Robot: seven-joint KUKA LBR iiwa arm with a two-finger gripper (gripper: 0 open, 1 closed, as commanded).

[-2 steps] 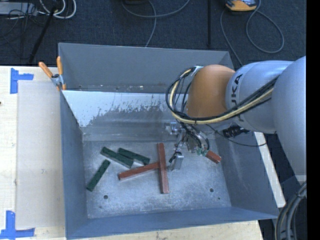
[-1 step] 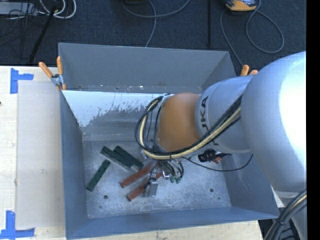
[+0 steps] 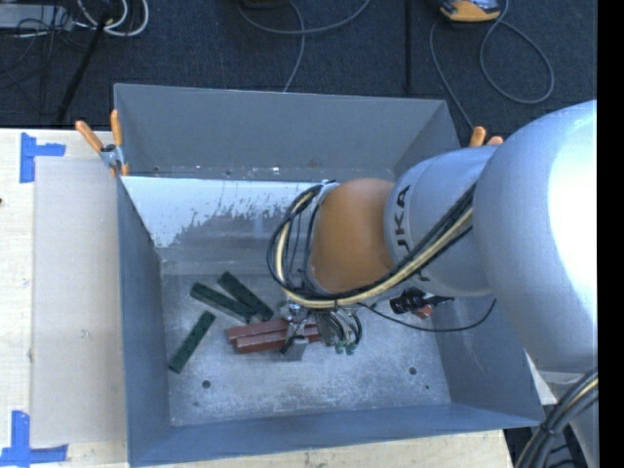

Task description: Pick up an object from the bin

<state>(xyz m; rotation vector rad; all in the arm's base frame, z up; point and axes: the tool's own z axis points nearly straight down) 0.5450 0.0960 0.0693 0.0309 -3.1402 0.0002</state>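
1. Working with the end effector [image 3: 304, 337] at the right end of the reddish-brown bar [image 3: 255, 336], mid-bin; apart or together, cannot tell.
2. Risking a tilt and slip from so off-centre a hold.

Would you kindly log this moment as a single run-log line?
gripper: low, at right end of red-brown bar | dark green sticks: left of it, untouched
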